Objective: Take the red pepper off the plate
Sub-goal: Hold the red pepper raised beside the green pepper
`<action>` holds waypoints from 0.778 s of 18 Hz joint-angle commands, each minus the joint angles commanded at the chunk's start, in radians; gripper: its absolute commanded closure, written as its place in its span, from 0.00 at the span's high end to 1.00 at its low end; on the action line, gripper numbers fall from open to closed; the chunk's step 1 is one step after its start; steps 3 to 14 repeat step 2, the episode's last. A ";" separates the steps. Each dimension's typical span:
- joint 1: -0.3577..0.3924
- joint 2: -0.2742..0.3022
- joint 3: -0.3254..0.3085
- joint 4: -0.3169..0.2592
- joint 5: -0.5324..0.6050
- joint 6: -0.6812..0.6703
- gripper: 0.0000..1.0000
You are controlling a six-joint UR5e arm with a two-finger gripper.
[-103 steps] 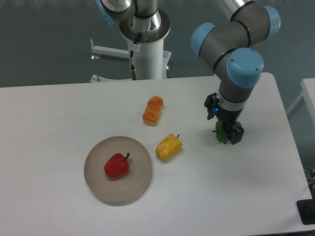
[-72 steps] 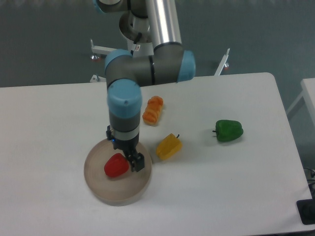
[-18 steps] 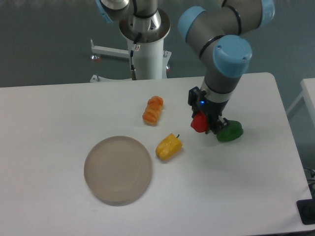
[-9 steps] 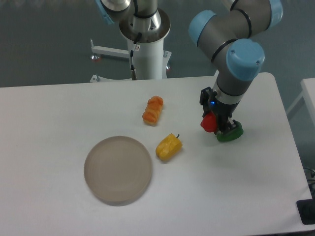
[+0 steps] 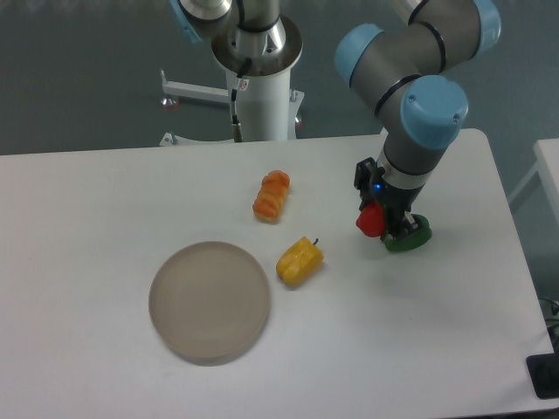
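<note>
The red pepper (image 5: 370, 221) is held above the table at the right, with my gripper (image 5: 382, 223) shut on it. Only the pepper's left side shows past the fingers. The plate (image 5: 209, 301), a round beige-grey disc, sits at the lower left with nothing on it, far from the gripper.
A green pepper (image 5: 410, 236) lies just right of and below the gripper, partly hidden by it. A yellow pepper (image 5: 300, 260) lies beside the plate's right rim. An orange pepper (image 5: 272, 195) lies farther back. The arm's base column (image 5: 258, 78) stands behind the table.
The red pepper left the plate in the gripper and travelled right to beside the green pepper. Over the last half second the arm has hardly moved.
</note>
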 joint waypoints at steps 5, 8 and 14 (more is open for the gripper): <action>0.000 0.000 0.000 0.000 0.000 0.000 0.31; 0.000 0.000 0.000 0.000 0.000 0.000 0.31; 0.000 0.000 0.000 0.000 0.000 0.000 0.31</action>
